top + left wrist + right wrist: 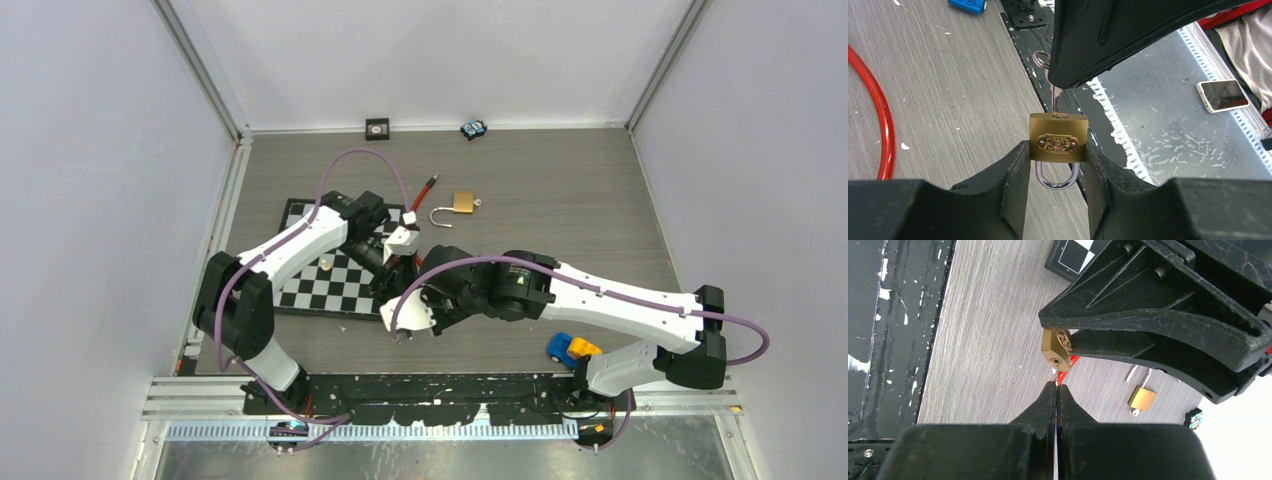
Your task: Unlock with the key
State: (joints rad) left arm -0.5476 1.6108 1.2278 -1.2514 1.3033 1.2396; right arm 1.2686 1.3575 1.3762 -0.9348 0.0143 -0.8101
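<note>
The padlock (1058, 142) sits clamped between the left fingers (1015, 175) above the surface (948, 100), by its near edge; the right fingers (1045, 405), pressed together, pinch the key (1053, 100) seated in the keyhole. The shackle (1057, 184) looks closed (turning apparently remains).

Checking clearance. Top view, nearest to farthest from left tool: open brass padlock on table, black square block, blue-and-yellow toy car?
From the left tool:
1. Open brass padlock, just beyond it, to the right.
2. Black square block, far edge, left of centre.
3. Blue-and-yellow toy car, near edge, right side.
</note>
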